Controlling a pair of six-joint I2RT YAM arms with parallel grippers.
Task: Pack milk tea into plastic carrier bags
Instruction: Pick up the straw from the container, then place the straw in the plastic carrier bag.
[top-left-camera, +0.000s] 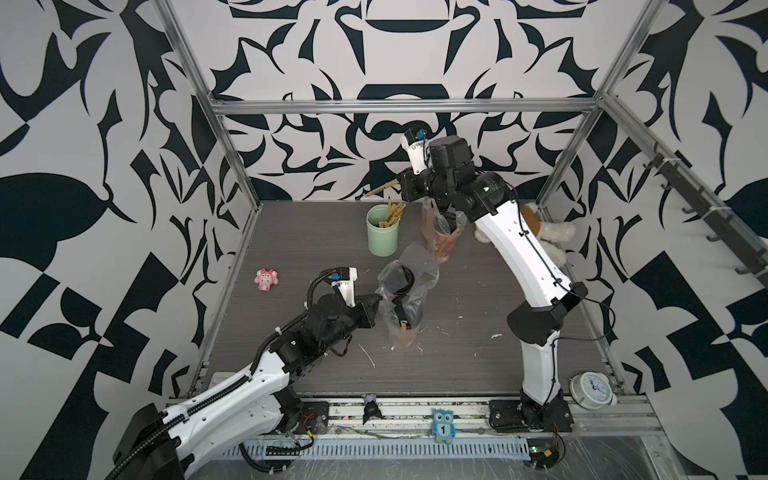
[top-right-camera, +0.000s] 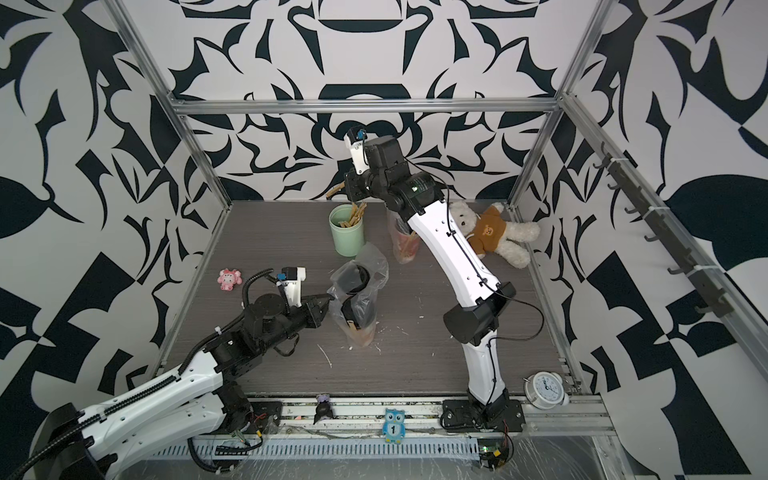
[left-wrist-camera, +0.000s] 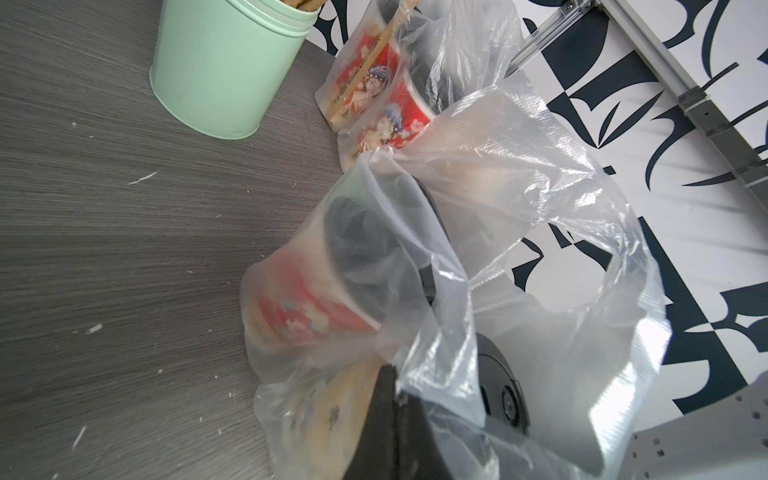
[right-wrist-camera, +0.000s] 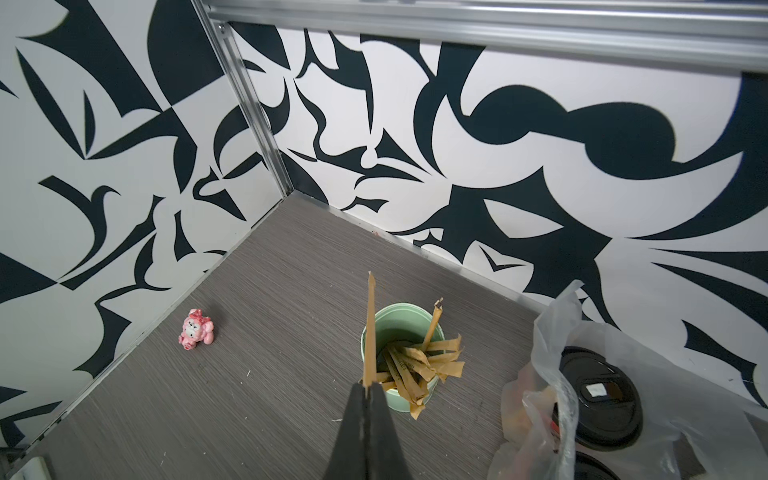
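Arms extended, jaws pinched.
Low left gripper (top-left-camera: 375, 300) nips near bag (top-left-camera: 419, 262); raised right gripper (right-wrist-camera: 365, 386), over green cup (right-wrist-camera: 397, 324), clamps stick (right-wrist-camera: 370, 324).

Left arm (top-left-camera: 232, 395) low, jaws closed, right arm (top-left-camera: 519, 249) raised, jaws closed

tabletop (top-left-camera: 291, 249): grey wood grain
walls (top-left-camera: 83, 124): white, black shapes
cups (left-wrist-camera: 376, 81): red, cartoon prints
lids (right-wrist-camera: 615, 415): black
tin (top-left-camera: 382, 237): mint green

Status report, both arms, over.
Left gripper shut on near bag edge. Right gripper shut on straw above green cup. Tea cups inside it and far bag.
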